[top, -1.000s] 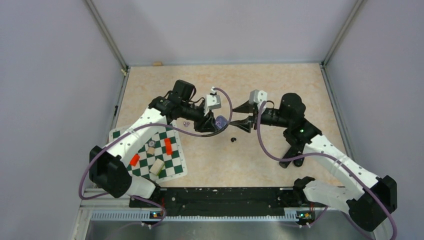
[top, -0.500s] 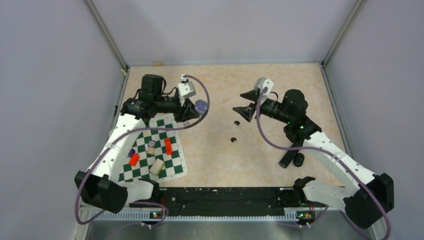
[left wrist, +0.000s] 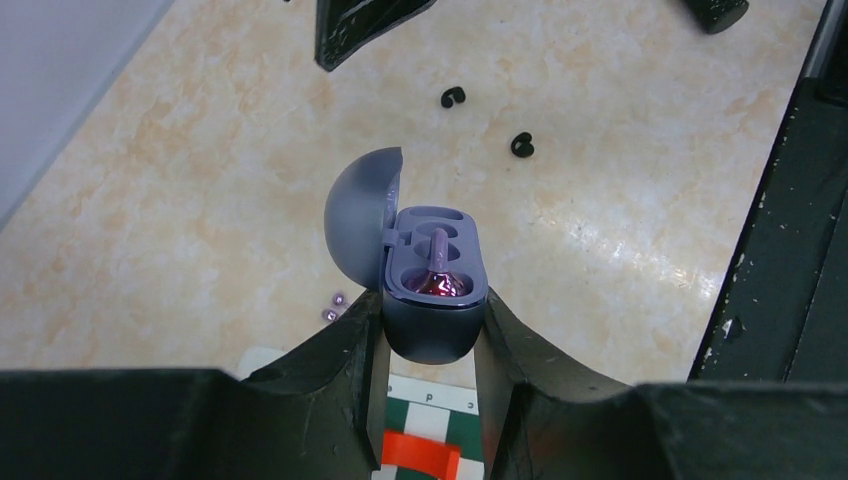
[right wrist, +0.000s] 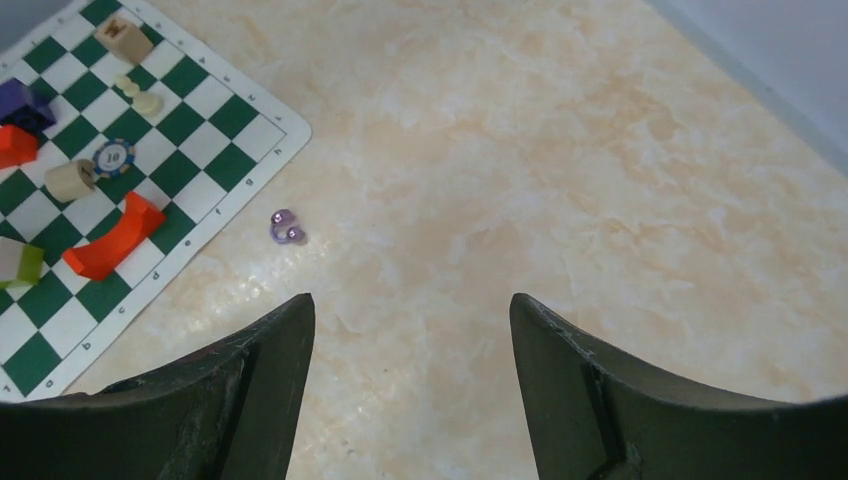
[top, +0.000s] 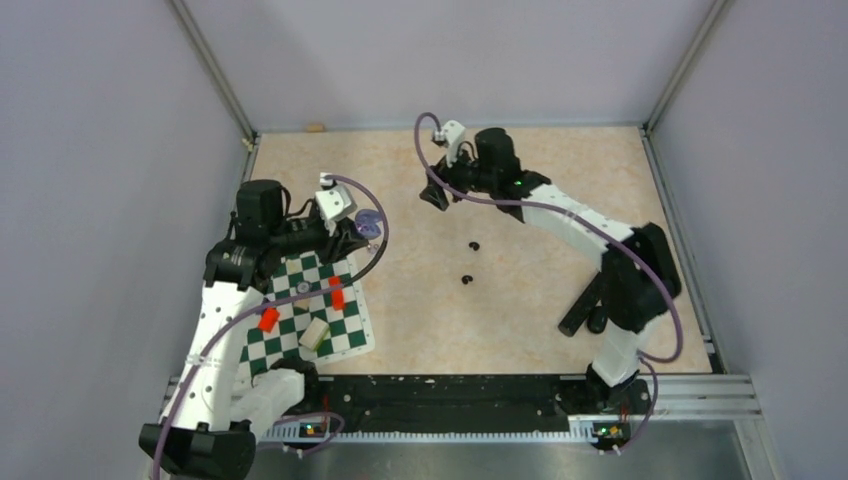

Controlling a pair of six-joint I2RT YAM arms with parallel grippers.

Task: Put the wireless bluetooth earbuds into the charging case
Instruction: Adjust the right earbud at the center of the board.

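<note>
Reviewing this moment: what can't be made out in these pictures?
- Left wrist: the left gripper covers the lower sides of the charging case; a red glow blurs what sits inside it.
- Top external: the earbuds are too small to find.
- All views: the two black bits are too small to identify.

The left arm (top: pixel 222 300) is bent with left fingers (left wrist: pixel 330 390) clamped, the right arm (top: pixel 570 215) stretched forward with right fingers (right wrist: pixel 250 400) spread.
</note>
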